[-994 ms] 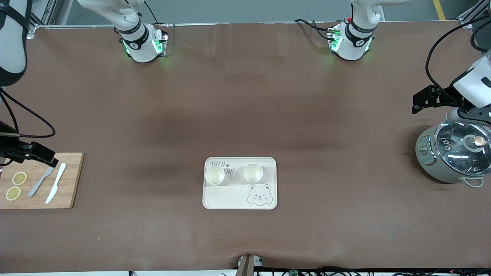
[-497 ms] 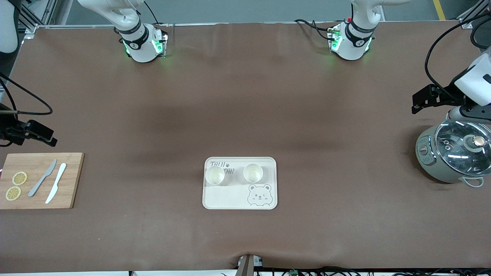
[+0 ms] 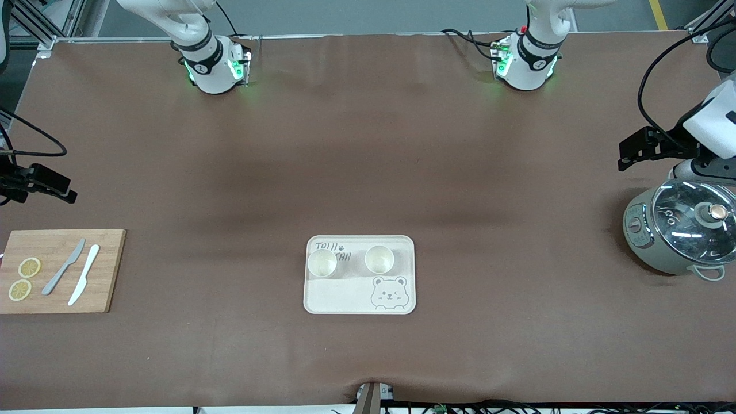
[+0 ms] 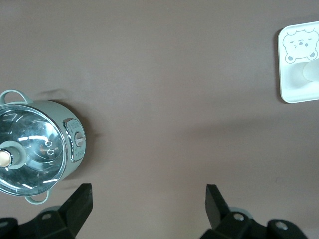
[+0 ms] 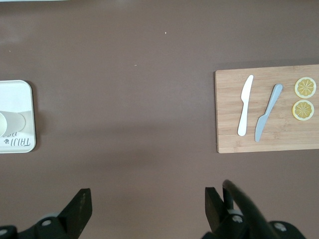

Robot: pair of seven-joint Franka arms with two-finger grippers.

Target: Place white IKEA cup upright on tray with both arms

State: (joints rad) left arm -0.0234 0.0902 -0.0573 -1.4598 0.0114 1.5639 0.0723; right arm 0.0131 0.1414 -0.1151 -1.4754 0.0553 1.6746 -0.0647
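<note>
The cream bear tray [image 3: 345, 296] lies at the table's middle, nearer the front camera. Two white cups [image 3: 322, 263] [image 3: 379, 259] stand upright on it, side by side, mouths up. My left gripper [image 3: 625, 154] is open and empty over bare table beside the pot at the left arm's end. My right gripper [image 3: 60, 192] is open and empty over bare table at the right arm's end, beside the cutting board. The left wrist view shows its gripper [image 4: 148, 199] and the tray's corner [image 4: 294, 92]. The right wrist view shows its gripper [image 5: 148, 201], the tray's edge [image 5: 20, 92] and one cup [image 5: 10, 123].
A grey pot with a glass lid [image 3: 681, 233] stands at the left arm's end. A wooden cutting board [image 3: 106, 270] at the right arm's end carries two knives [image 3: 84, 273] and two lemon slices [image 3: 29, 267]. Brown cloth covers the table.
My right gripper has moved off the cutting board toward the robots' bases and the table's end. My left gripper has barely moved. The cups and tray are still.
</note>
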